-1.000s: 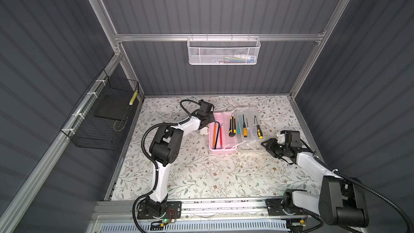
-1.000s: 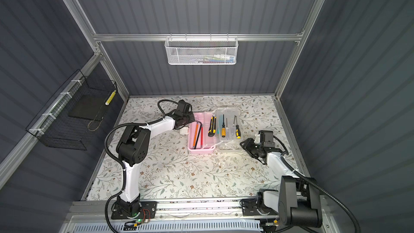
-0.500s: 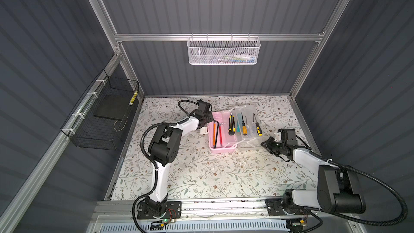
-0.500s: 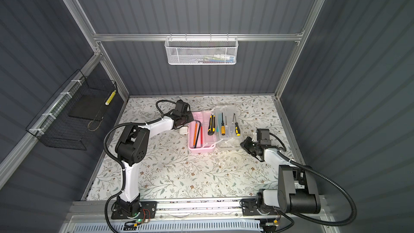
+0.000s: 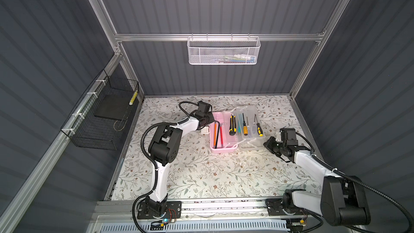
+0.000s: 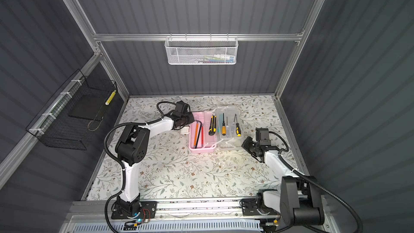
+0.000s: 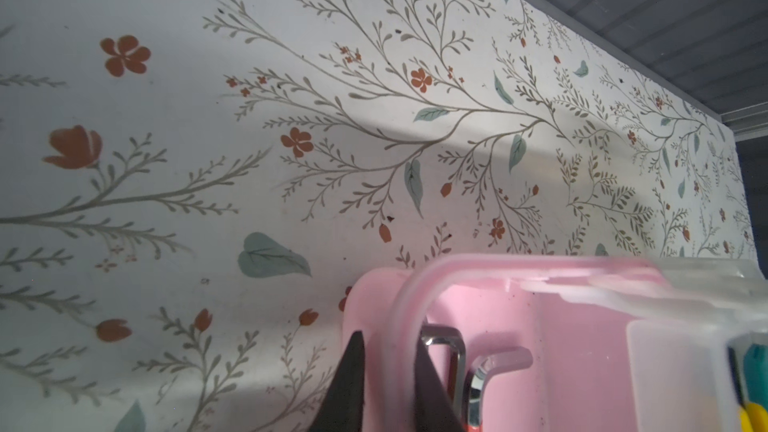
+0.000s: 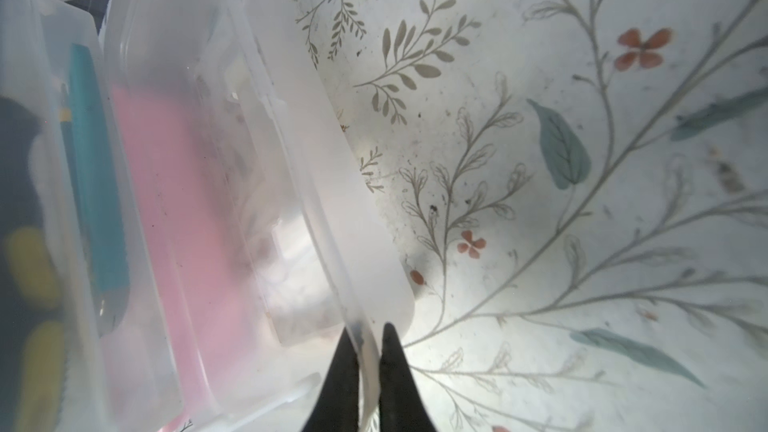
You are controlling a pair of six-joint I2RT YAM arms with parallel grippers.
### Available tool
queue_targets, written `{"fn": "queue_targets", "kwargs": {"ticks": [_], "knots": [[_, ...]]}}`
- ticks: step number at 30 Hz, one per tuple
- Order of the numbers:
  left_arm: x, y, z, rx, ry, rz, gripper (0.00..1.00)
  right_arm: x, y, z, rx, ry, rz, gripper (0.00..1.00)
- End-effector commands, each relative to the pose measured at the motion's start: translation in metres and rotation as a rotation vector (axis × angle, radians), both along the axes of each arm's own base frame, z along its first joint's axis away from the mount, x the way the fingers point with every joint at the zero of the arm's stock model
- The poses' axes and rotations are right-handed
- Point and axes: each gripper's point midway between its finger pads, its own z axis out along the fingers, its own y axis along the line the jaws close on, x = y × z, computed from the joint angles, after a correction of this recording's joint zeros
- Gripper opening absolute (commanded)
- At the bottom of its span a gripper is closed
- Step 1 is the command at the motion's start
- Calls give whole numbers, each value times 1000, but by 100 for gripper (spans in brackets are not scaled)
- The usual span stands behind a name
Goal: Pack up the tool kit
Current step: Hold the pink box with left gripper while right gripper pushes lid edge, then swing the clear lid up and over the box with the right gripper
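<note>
The tool kit lies open at mid-table: the pink base (image 5: 221, 150) on the left, the frosted clear lid (image 5: 249, 146) on the right. Hex keys and thin orange and red tools (image 5: 217, 133) lie in the base. A yellow-black utility knife (image 5: 232, 125), a teal knife (image 5: 240, 123) and screwdrivers (image 5: 245, 128) lie across the clear part. My left gripper (image 5: 209, 121) (image 7: 388, 342) pinches the far left rim of the pink base (image 7: 399, 309). At the lid's near right corner, my right gripper (image 5: 267, 145) (image 8: 368, 336) is shut on the lid's edge (image 8: 332, 209).
A white mesh basket (image 5: 223, 52) hangs on the back rail, high above the table. A black wire basket (image 5: 103, 117) is fixed to the left wall. The back wall runs close behind the kit, and the frame post (image 5: 293, 99) stands at the back right corner.
My right gripper, open a second ago, has closed on the lid's edge at the near right corner. The left gripper stays at the pink rim.
</note>
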Motion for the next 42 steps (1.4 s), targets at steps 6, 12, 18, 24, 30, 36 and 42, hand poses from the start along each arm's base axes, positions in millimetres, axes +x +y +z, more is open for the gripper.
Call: {"fn": "queue_targets", "kwargs": {"ticks": [6,12,18,24,30,36,42], "knots": [[-13,-15,-1,-55,40,-55,23,17,2,86,-207,-234,-33,0],[-13,-18,5,-74,32,-66,23,22,14,128,-369,-338,-3,0],[-10,-21,8,-77,19,-79,28,24,55,171,-566,-455,79,0],[-7,-27,12,-98,10,-95,29,25,106,185,-685,-499,186,0],[-6,-27,16,-96,-2,-98,29,21,152,192,-711,-527,284,0],[-4,-27,18,-90,-11,-99,29,18,183,192,-655,-535,361,0],[-2,-29,21,-99,-16,-100,29,14,204,185,-581,-540,437,25]]}}
